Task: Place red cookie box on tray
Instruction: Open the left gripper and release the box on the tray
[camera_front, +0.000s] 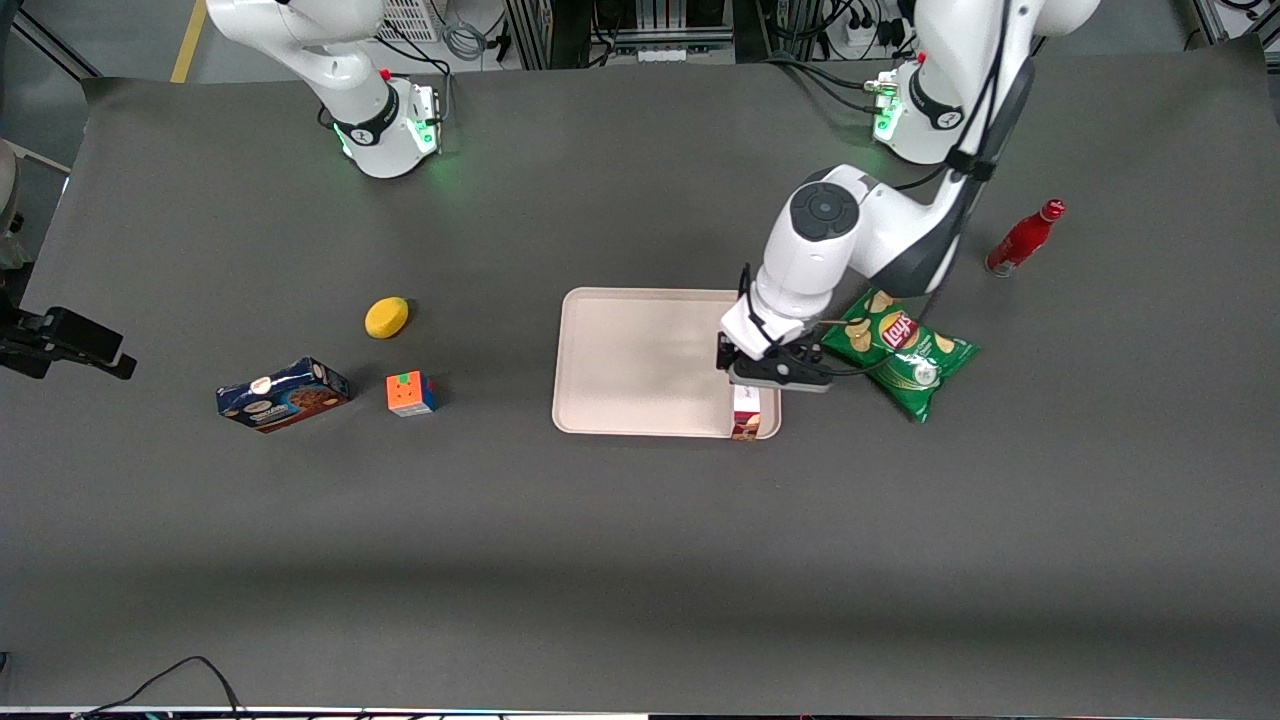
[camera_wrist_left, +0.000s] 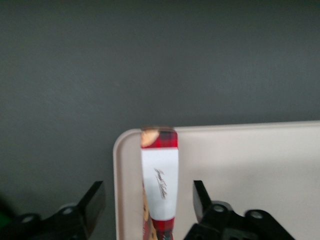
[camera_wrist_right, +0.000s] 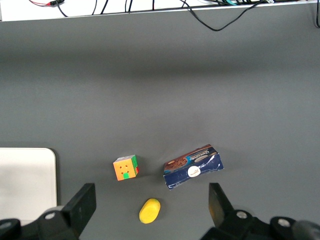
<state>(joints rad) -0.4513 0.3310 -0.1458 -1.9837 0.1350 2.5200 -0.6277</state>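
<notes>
From the front we see the gripper (camera_front: 752, 385) well above the tray (camera_front: 640, 362), at its corner nearest the chips bag (camera_front: 905, 350), hiding most of the red cookie box (camera_front: 745, 417). The left wrist view shows more: the box (camera_wrist_left: 159, 187) lies in the tray (camera_wrist_left: 250, 180) along its rim, seen between the spread fingers (camera_wrist_left: 201, 200), which do not touch it.

On the dark grey surface (camera_front: 640, 560), a green chip bag (camera_front: 905, 350) lies just beside the claw (camera_front: 748, 392), at its three o'clock in the front view. A red bottle (camera_front: 1022, 238) stands at the bag's one o'clock. Toward the parked arm's end sits a colour cube (camera_front: 411, 393), with a blue cookie box (camera_front: 283, 394) at its nine o'clock and a yellow lump (camera_front: 386, 317), perhaps a lemon, at its eleven.
</notes>
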